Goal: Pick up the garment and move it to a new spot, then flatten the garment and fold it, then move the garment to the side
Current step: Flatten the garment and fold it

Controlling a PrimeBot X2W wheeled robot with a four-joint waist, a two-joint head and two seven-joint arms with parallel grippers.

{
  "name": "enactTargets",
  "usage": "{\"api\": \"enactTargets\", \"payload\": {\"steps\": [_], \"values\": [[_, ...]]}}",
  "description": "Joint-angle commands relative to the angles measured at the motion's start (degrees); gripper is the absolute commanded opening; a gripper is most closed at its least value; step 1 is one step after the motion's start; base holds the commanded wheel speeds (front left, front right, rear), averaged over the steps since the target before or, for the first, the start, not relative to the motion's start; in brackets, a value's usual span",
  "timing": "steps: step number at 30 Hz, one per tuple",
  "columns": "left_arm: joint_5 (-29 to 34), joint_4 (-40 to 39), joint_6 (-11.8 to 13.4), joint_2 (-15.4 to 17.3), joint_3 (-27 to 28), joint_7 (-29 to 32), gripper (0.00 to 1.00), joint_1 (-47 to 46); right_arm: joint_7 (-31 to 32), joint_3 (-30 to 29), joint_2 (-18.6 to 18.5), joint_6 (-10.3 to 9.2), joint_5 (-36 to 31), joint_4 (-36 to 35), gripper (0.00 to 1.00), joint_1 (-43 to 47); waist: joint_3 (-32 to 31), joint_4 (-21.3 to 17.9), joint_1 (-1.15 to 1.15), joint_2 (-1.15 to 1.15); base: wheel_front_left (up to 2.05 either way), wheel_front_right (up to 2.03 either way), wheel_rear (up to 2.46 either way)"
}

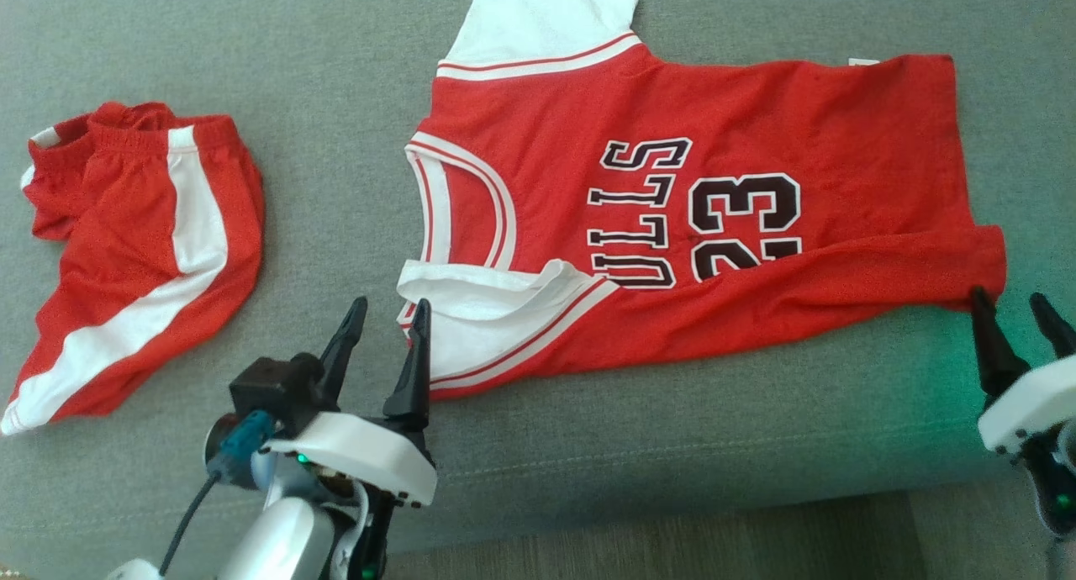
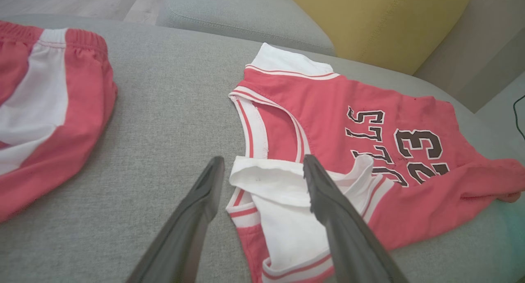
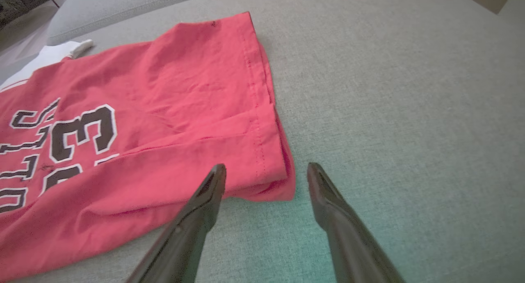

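The garment (image 1: 740, 126) is a red jersey with white sleeves and black "23" lettering, lying spread on the grey cushion with its near long edge folded over. My left gripper (image 1: 385, 315) stands open at the near white sleeve (image 2: 283, 209), holding nothing. In the left wrist view the two fingers (image 2: 328, 201) straddle the sleeve's folded white cloth. My right gripper (image 1: 1013, 307) is open just off the jersey's near hem corner (image 3: 275, 180), its fingers empty on either side of that corner.
Red shorts with white stripes (image 1: 143, 252) lie crumpled at the left of the grey cushion (image 1: 336, 101). The cushion's front edge (image 1: 672, 513) runs just behind my grippers, with floor below. A yellow cushion (image 2: 377, 20) stands beyond the jersey in the left wrist view.
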Motion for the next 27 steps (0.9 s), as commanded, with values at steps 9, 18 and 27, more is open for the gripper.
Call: {"api": "enactTargets", "payload": {"steps": [9, 18, 27], "values": [[1.4, -0.8, 0.3, -0.5, -0.1, -1.0, 1.0, -3.1, -2.8, 4.4, -4.5, -0.01, 0.8, 7.9, 0.0, -8.4, 1.0, 2.4, 0.0, 0.0, 0.0, 0.0, 0.0], [1.4, 0.0, 0.5, -0.9, -0.6, -1.8, 1.0, -3.5, -6.8, 5.0, -6.7, -0.01, 0.9, 12.5, 0.0, -14.4, 1.7, 3.9, 0.0, 0.0, 0.0, 0.0, 0.0], [2.0, 1.6, 0.3, -1.1, -0.6, -2.2, 1.0, -7.3, -9.0, 6.9, -7.0, -0.01, 0.5, 17.5, 0.0, -19.7, 3.1, 3.5, 0.0, 0.0, 0.0, 0.0, 0.0]]}}
